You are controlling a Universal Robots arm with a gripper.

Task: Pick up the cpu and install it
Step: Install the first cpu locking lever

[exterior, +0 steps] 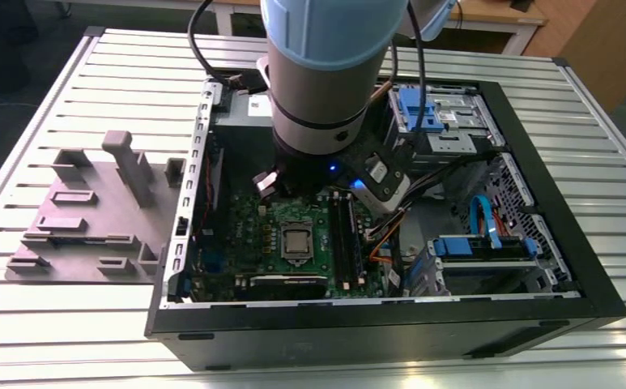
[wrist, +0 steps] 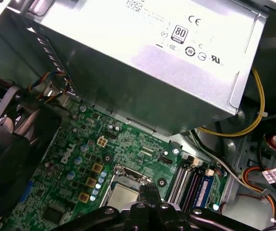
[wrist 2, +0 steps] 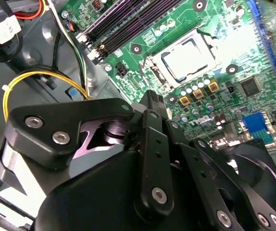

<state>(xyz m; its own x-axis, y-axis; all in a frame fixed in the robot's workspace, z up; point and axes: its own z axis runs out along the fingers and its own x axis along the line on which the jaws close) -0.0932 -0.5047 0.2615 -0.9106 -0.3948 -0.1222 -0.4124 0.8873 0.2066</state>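
Claw (wrist 2: 153, 98) first: my two fingers are pressed together at their tips with nothing between them, and they hang just above the green board (wrist 2: 224, 29), close beside the socket (wrist 2: 153, 65). In the first wrist view the closed tip (wrist: 147, 191) sits right at the socket's edge.

The cpu (wrist 2: 188, 60) lies flat inside the socket's metal frame, silvery top up, near the middle of the board. In the exterior view it shows as a pale square (exterior: 294, 241) below my arm, with the memory slots (exterior: 340, 231) just beside it. To my eye it is already seated, though I cannot tell whether it lies fully level.

Doing this well, I judge, means keeping the fingertips off the chip's top and the frame, moving straight up and down and never sideways, since any drag could shift it on the contacts. The yellow cable (wrist 2: 37, 77) near my knuckles could snag.

Around the board stands the black computer case (exterior: 551, 211), on the slatted table (exterior: 64, 324).
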